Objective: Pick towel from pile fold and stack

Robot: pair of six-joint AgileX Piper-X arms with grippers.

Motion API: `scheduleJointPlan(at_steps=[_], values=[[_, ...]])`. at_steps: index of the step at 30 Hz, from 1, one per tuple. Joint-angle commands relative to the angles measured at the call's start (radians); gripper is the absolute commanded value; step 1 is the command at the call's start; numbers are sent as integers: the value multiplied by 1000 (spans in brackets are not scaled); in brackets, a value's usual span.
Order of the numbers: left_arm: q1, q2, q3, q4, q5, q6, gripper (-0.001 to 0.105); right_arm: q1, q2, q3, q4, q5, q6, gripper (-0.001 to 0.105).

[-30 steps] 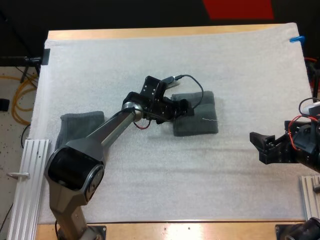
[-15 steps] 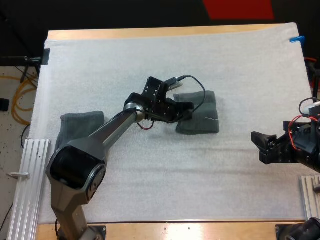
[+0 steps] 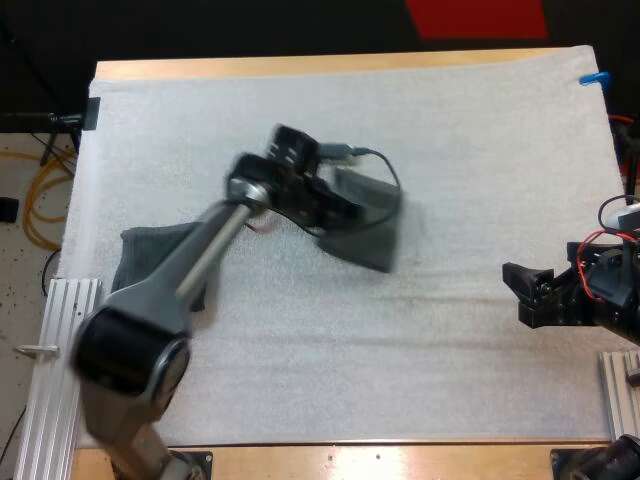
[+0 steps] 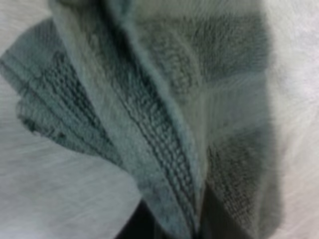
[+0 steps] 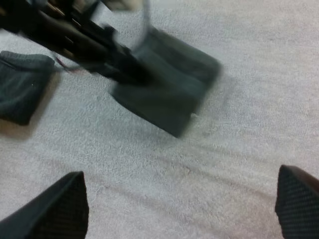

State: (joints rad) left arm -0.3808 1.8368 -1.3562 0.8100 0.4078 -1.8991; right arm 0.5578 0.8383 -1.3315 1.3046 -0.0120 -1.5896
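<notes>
A folded dark grey-green towel (image 3: pixel 365 235) hangs tilted over the middle of the white mat (image 3: pixel 470 130). My left gripper (image 3: pixel 328 215) is shut on its left edge. In the left wrist view the towel's (image 4: pixel 164 99) layered folds run down between the dark fingers. The right wrist view has the same towel (image 5: pixel 169 94) with the left gripper (image 5: pixel 124 72) at its edge. My right gripper (image 3: pixel 515 290) hovers open over bare mat at the right, well apart from the towel, and its fingertips (image 5: pixel 55 209) stand wide apart.
A second dark grey-green towel (image 3: pixel 150 250) lies at the mat's left side, partly under my left arm, and appears again as the far towel (image 5: pixel 22 92) in the right wrist view. Aluminium rails (image 3: pixel 50 350) flank the front corners.
My left gripper closed on the folded towel's left edge and is pulling it left, turning it. The right arm stayed where it was.
</notes>
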Motion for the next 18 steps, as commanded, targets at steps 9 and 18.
scheduleJointPlan(at_steps=[9,18], values=[[246,-252,-41,430,-173,308,0,-6,-5,-4,-20,-3,-1,74],[431,-275,-18,583,-173,397,0,-6,5,-4,-52,-183,-3,74]])
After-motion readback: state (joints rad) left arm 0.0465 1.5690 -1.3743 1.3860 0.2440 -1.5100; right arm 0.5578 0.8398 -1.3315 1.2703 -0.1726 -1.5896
